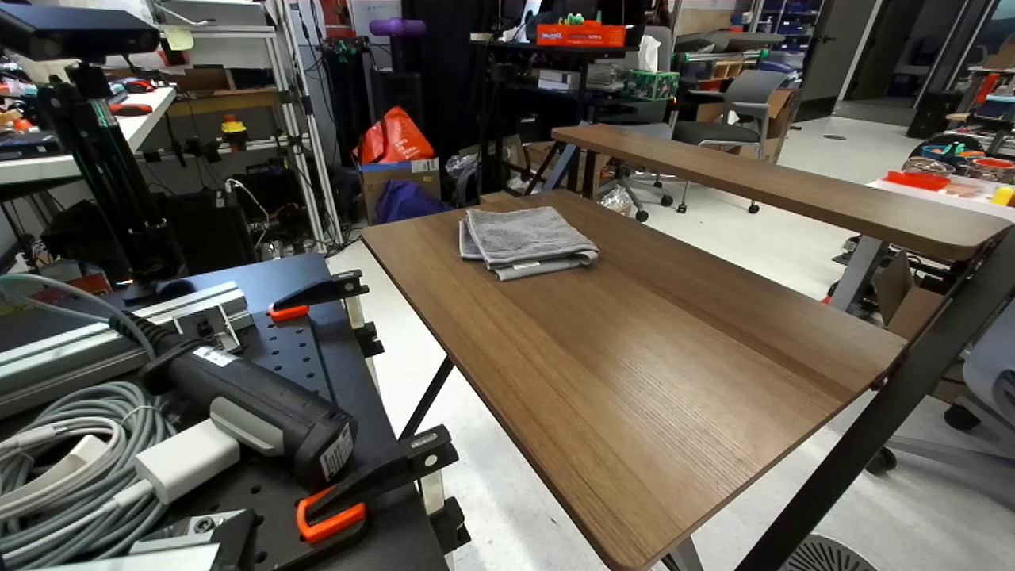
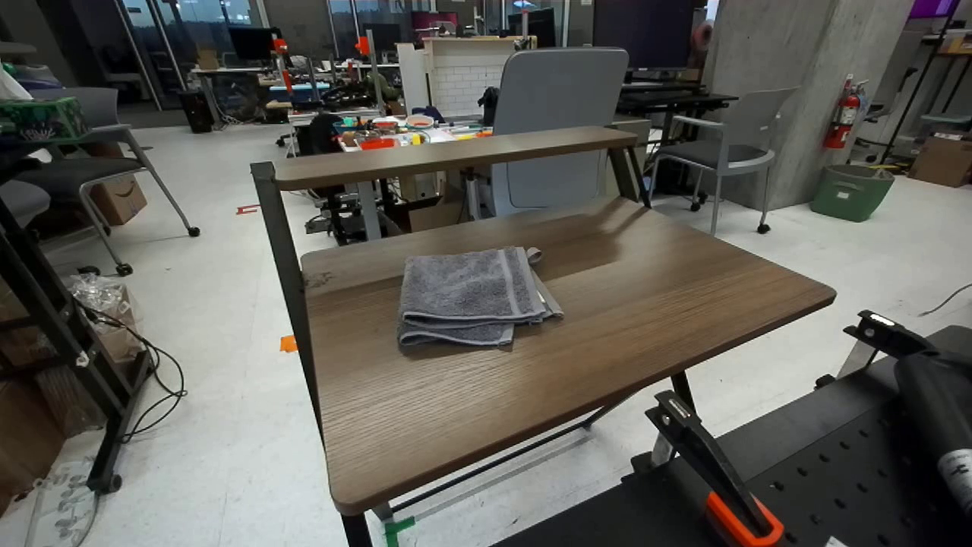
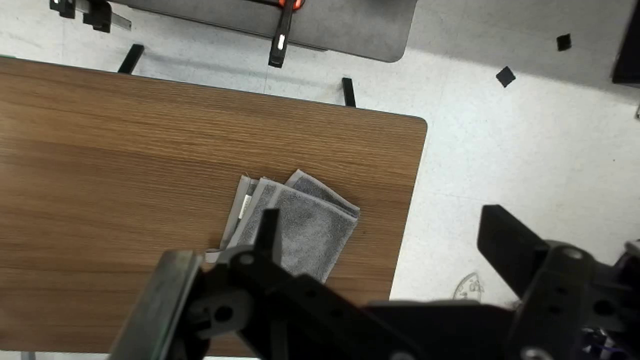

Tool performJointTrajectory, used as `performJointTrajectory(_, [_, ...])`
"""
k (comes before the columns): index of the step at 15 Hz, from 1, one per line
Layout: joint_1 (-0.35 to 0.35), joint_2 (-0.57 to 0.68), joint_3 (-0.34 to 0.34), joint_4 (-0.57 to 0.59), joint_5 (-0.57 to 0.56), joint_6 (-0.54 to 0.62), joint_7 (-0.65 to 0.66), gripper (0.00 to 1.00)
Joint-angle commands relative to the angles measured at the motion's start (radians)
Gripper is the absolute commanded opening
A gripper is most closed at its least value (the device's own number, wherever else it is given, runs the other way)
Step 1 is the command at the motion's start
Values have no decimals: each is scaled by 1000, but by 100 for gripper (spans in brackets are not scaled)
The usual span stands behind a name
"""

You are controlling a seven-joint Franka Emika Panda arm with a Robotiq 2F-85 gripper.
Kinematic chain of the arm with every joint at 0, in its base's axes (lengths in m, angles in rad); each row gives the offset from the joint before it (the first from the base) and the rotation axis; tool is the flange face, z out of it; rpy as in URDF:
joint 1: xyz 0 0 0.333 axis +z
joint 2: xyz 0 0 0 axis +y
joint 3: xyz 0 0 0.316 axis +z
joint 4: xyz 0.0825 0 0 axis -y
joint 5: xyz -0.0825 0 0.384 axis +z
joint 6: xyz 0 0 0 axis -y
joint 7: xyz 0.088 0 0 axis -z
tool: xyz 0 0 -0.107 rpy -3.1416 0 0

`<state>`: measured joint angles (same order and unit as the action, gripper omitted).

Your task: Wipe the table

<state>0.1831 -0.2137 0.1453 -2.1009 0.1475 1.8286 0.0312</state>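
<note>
Apparently no wiping is under way, judging by how things lie. Seen in the wrist view, the hand (image 3: 382, 218) stands wide, its fingers (image 3: 269, 227) well apart and gripping nothing. Below them spreads the brown wood-grain tabletop (image 3: 125, 165), the thing to be wiped; one finger shows against that surface, while the tip of its counterpart shows against the pale floor (image 3: 475, 150) past the tabletop's end. A grey towel (image 3: 315, 230), folded in slightly skewed layers, lies on the tabletop down beyond the fingertips, partly hidden behind the finger that shows over the wood and reaching into the span between the two, off-centre from the hand. Neither exterior view takes in the hand, so its height over the towel cannot be told; in both exterior views nothing touches the towel except the tabletop under it. Of the task, then, a towel lying within the hand's view is about all that looks ready. What is left, as I judge it, is nearly everything: centring the hand over the towel, coming down, gripping it, and drawing it across the wood around where it lies. Whether any patch is wiped already, the views do not show.
</note>
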Motion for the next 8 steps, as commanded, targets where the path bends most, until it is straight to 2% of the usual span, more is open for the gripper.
performJointTrajectory(1, [-6,9,12,9,-8,-4,6,100])
performJointTrajectory(8, [-2,172,58,85,-74,96,120,100])
